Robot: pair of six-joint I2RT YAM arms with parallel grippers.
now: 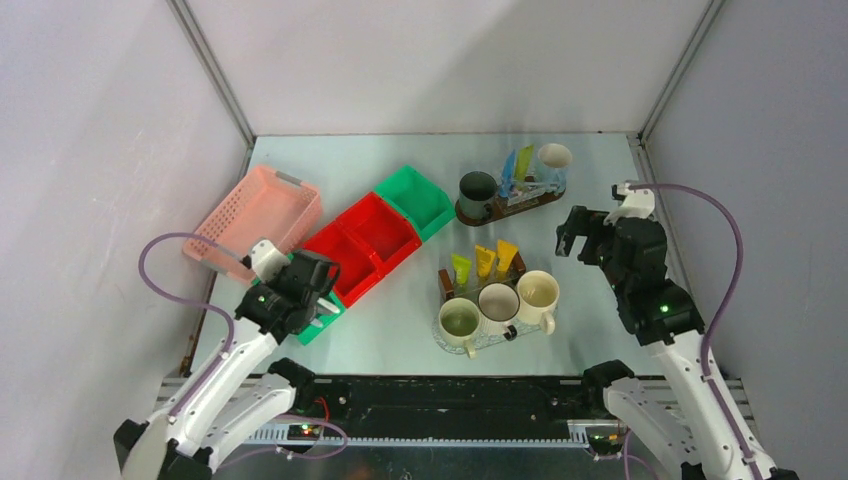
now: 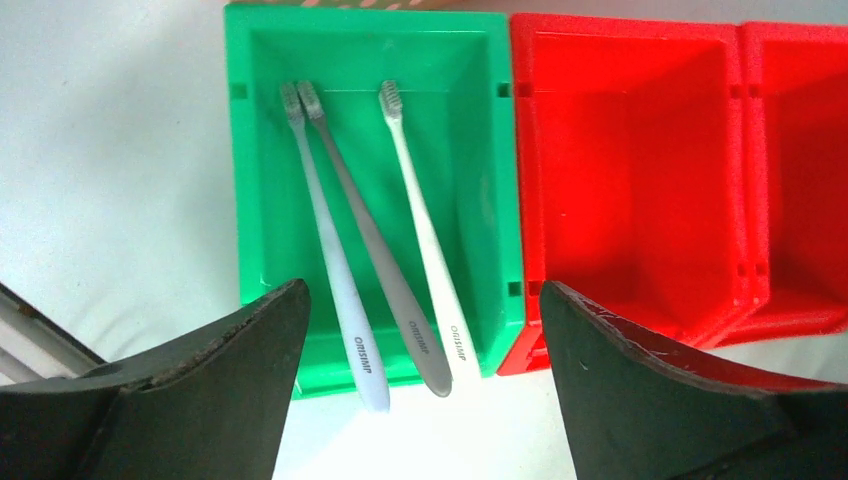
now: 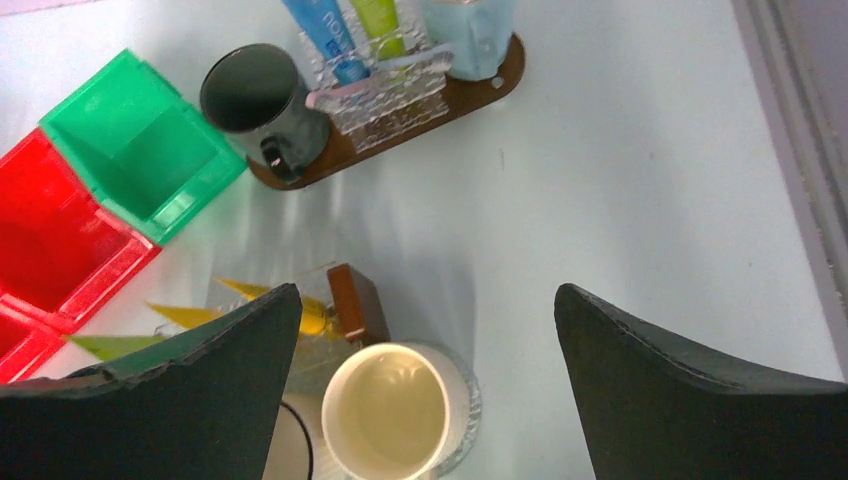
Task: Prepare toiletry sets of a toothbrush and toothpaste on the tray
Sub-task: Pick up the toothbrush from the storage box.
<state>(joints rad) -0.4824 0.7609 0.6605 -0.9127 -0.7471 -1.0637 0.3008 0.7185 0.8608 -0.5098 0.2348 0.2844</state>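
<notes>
Three slim pale toothbrushes (image 2: pixel 400 250) lie in a small green bin (image 2: pixel 260 200), handles over its near rim. My left gripper (image 2: pixel 423 320) hangs open above those handles, touching none; from above it (image 1: pixel 322 300) sits over that bin. The near tray (image 1: pixel 440 340) carries three mugs (image 1: pixel 497 305) with yellow, orange and green toothpaste tubes (image 1: pixel 485 262) behind them. The far tray (image 1: pixel 470 215) has a dark mug (image 1: pixel 478 190), a pale blue mug (image 1: pixel 553 160), blue and green tubes (image 1: pixel 515 165) and a toothbrush (image 3: pixel 375 75) across its rack. My right gripper (image 3: pixel 428 330) is open and empty above the cream mug (image 3: pixel 390 410).
A pink basket (image 1: pixel 255 215) stands at the back left. Two joined red bins (image 1: pixel 365 240) and another green bin (image 1: pixel 415 200) run diagonally beside it, all without contents. Grey walls close in the table on three sides.
</notes>
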